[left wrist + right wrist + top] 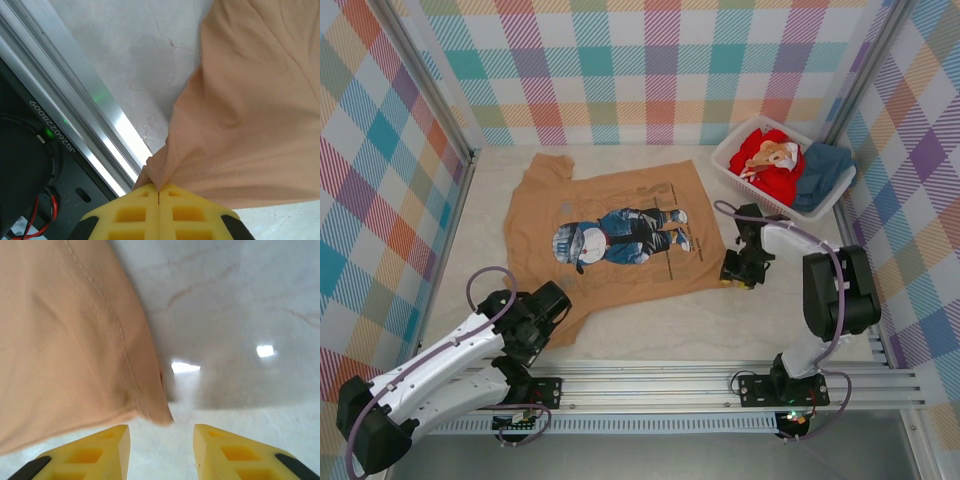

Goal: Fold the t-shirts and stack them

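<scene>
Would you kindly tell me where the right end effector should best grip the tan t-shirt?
The tan t-shirt's near-right hem corner, approached from the bare table side: it tapers to a point lying just ahead of the open right end effector.

Bare tabletop [670, 330] open between tan t-shirt [610, 200] and front rail [720, 385]. White slatted basket [728, 166] blocks far-right corner. Plaid walls [380, 200] close left, right, far sides.

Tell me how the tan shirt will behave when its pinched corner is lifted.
Probably floppy: the tan shirt bunches into folds at the shut left gripper. Likely light, thin cloth lying flat; the rest would drape and drag.
</scene>
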